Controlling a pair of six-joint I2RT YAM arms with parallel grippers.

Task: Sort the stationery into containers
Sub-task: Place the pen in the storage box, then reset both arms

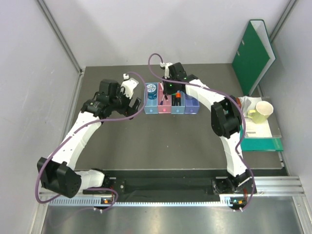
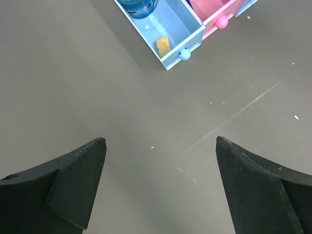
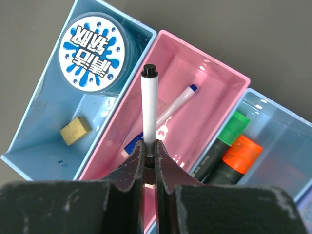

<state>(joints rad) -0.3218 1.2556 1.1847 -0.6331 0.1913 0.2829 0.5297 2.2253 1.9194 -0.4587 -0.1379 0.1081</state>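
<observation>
The right gripper [image 3: 150, 147] is pinching a thin white pen [image 3: 148, 105] near its bottom end. The pen has a black tip and sticks out away from the gripper. It hangs over the pink tray [image 3: 214, 90] and does not touch it. A second pen [image 3: 178, 101], white with blue ends, lies slanted on the floor of the pink tray.

Next to the pink tray on one side is a light blue tray [image 3: 44, 114]. Inside it are the round blue tin [image 3: 91, 51] at the far end and the little eraser [image 3: 75, 130] nearer the front. The two are apart. On the other side of the pink tray is another light blue tray [image 3: 285, 141]. The green-cap highlighter [image 3: 233, 127] and the orange-cap highlighter [image 3: 241, 153] lie in it side by side, touching. The purple tray [image 1: 193, 105] sits at the end of the row.

The left gripper [image 2: 160, 141] has its fingers spread wide and holds nothing. It hangs over the bare grey table [image 2: 73, 73], near the front of the tray with the tin.

A green binder [image 1: 253, 53] leans on the wall at the far right, and a cream cup [image 1: 262, 111] stands near it
</observation>
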